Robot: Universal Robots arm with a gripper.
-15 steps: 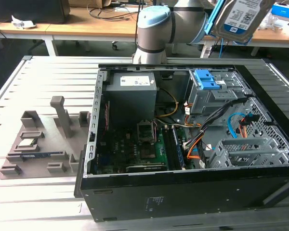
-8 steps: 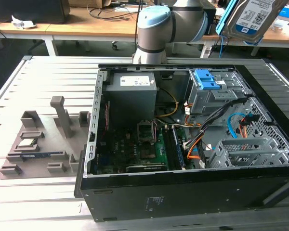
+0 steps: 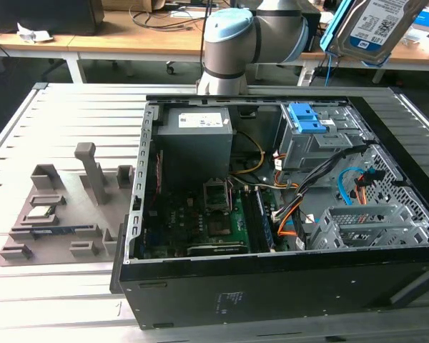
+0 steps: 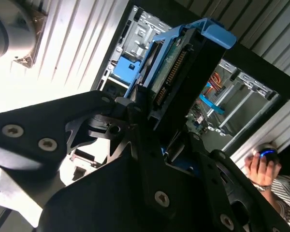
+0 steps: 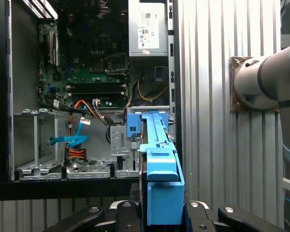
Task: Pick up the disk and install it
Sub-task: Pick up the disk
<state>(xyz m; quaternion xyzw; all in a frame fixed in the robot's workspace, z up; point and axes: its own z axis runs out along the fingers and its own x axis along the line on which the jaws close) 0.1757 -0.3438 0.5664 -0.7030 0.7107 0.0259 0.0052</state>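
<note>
Black sheet metal makes up the large open computer tower (image 3: 272, 289), which fills the lower right of the exterior view. Its silver drive cage (image 3: 322, 143) sits inside. Pickup looks done, and installing appears to remain. The disk (image 3: 375, 25), a flat silver hard drive framed in bright blue plastic, hangs at that view's upper right, above the tower. In the second wrist view the black gripper (image 4: 154, 130) is clamped on the disk's edges.
</note>
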